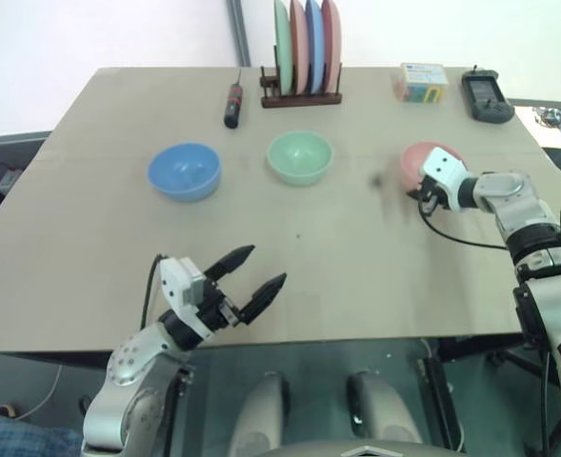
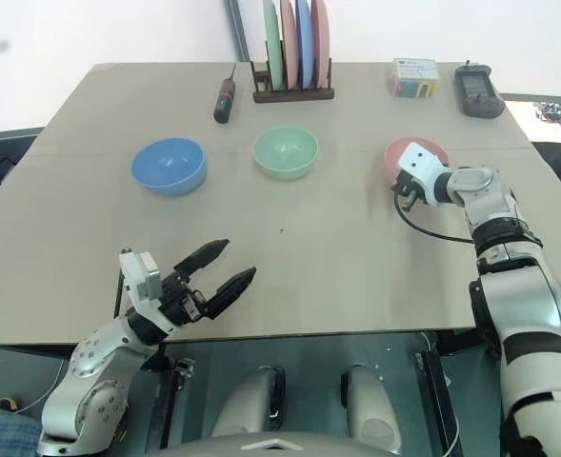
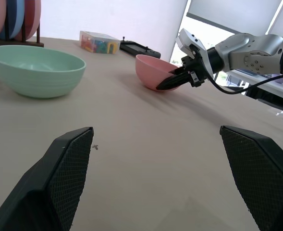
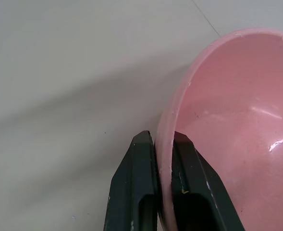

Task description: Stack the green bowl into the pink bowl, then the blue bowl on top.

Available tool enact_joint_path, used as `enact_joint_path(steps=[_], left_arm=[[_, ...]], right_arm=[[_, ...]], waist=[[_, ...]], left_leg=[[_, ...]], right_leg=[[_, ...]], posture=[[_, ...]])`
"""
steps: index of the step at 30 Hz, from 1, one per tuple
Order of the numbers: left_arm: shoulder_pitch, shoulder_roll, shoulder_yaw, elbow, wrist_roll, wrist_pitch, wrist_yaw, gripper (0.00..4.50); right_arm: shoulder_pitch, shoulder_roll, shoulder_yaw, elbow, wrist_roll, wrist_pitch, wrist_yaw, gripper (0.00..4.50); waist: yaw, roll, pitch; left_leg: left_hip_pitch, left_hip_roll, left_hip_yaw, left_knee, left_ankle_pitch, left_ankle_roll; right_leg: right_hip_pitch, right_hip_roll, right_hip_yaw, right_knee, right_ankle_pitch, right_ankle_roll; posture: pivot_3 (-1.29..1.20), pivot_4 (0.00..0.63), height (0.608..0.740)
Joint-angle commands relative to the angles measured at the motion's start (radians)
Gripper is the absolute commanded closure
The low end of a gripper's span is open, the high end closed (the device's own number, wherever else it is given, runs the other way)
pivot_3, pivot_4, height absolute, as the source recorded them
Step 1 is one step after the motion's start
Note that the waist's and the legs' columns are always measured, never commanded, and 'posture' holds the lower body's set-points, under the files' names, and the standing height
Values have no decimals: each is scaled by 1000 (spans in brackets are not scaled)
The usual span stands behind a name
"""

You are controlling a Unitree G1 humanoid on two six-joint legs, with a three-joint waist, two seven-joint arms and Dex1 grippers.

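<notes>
Pink bowl (image 1: pixel 423 162) first, since the right gripper (image 1: pixel 421 196) has it. From the head views, the bowl sits at the right of the table (image 1: pixel 90 276), near the far side, with the gripper pinched on its near rim and the bowl seemingly tipped up toward the robot. The green bowl (image 1: pixel 300 156) stands in the middle and the blue bowl (image 1: pixel 184 170) to its left, all three well apart in a rough row. Behind them are a plate rack (image 1: pixel 301 93), a screwdriver (image 1: pixel 232 105), a small box (image 1: pixel 420 82) and a black handset (image 1: pixel 487 96). The left gripper (image 1: pixel 247 274) hovers low over the near edge of the table, jaws spread wide and holding nothing.

The left wrist view confirms the tilt: the pink bowl leans with one side lifted, the right gripper's black fingers clamped over the rim, while the green bowl sits flat and upright nearer that camera.

The right wrist view gives the grip closely: one finger (image 4: pixel 136 192) lies outside the wall and the other inside, the thin rim squeezed between them.

Judging from this, the step in hand looks like repositioning the pink bowl as the base. A rim pinch on smooth plastic is likely to pivot, so the move should be slow and low, setting the bowl down flat and mouth-up before release. Placing it nearer the green bowl would shorten the next carry, and the left gripper seems best kept back until then.
</notes>
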Motion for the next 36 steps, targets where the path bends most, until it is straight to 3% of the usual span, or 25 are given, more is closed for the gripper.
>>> enact_joint_path(steps=[1,5,8,12,16,21,25,32,36], left_arm=[[4,0,-1,-43,1,-25,1,0],[-4,11,-3,-28,-1,-26,-9,0],[-21,21,-6,-15,-1,-21,-16,0],[-49,40,-4,-8,-3,-13,-22,0],[-64,53,5,-7,-15,-7,-27,0],[-77,67,8,7,-6,-10,-32,0],[-80,68,8,10,-4,-16,-29,0],[-66,58,8,-1,-8,-22,-22,0],[-63,39,29,-9,-28,-34,-7,0]], right_arm=[[-29,-6,-8,-44,0,-49,32,4448],[59,-14,40,-313,36,-84,221,4448],[177,8,59,-706,153,48,340,4448],[271,40,114,-1053,138,165,311,4448],[294,79,163,-1196,125,252,279,4448],[289,95,220,-1219,103,264,279,4448],[277,85,237,-1203,91,267,291,2990],[258,70,219,-1176,97,258,286,27],[183,113,161,-1163,184,365,283,27]], waist=[[0,0,0],[-2,1,0],[-1,1,1],[3,1,1],[6,1,1],[6,1,0],[5,1,1],[4,1,0],[0,1,1]], left_leg=[[0,0,0,0,0,0],[0,0,0,0,0,0],[0,1,-1,-1,0,0],[0,1,-3,-2,0,0],[0,1,-3,0,0,0],[0,1,-3,1,0,0],[-1,1,-3,1,0,0],[0,1,-3,1,0,0],[0,1,-3,1,0,0]], right_leg=[[0,0,0,0,0,0],[0,0,0,0,0,0],[-1,1,0,0,2,4],[-1,1,-2,1,2,4],[0,1,-3,1,0,1],[0,0,-3,1,0,0],[0,0,-3,1,0,0],[0,0,-3,1,0,0],[-1,1,-3,1,0,0]], posture=[[0,150,740],[0,150,740],[0,150,740],[0,150,740],[0,150,740],[0,150,740],[0,150,740],[0,150,740],[0,150,740]])
